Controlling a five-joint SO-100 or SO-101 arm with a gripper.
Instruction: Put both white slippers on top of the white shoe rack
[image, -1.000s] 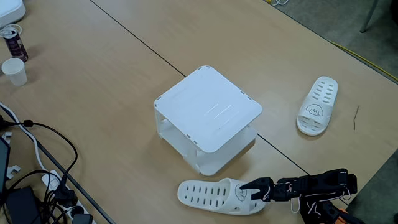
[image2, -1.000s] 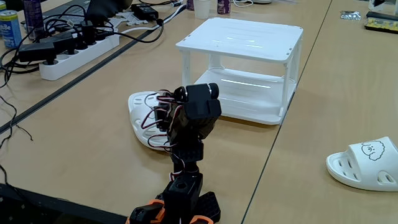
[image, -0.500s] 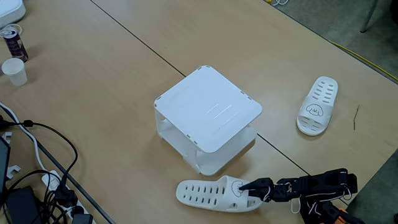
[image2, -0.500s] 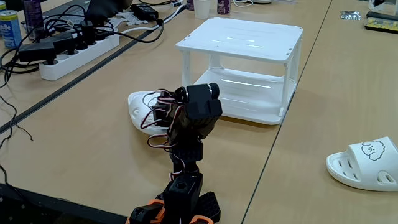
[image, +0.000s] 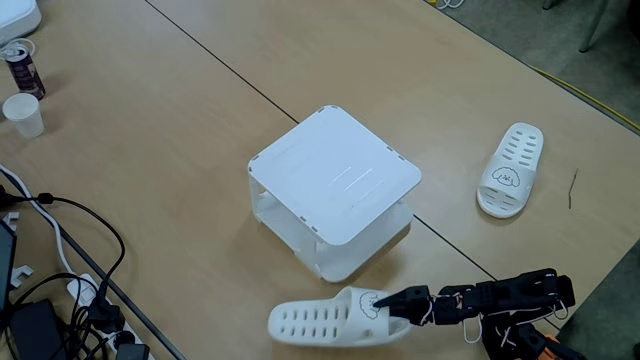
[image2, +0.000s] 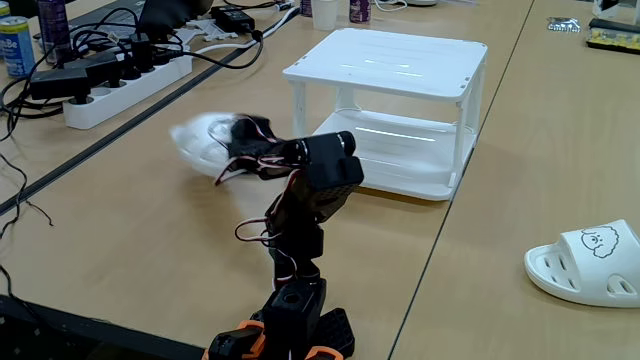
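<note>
The white shoe rack (image: 334, 187) stands at my twelve o'clock, its top bare. My claw (image: 385, 308) is clamped on the strap of one white slipper (image: 325, 320), lifted and blurred; held at one end, it could swing and slip free. The other slipper (image: 510, 170) waits at one o'clock.

Near slipper (image2: 205, 143) a motion-blurred white smear at upper left of a fixed view, fingers (image2: 245, 135) lost in that blur, grip unreadable; arm base (image: 520, 345) cut by the bottom edge at lower right of the other; puppy face on far slipper (image: 509, 169) easy to read.
</note>
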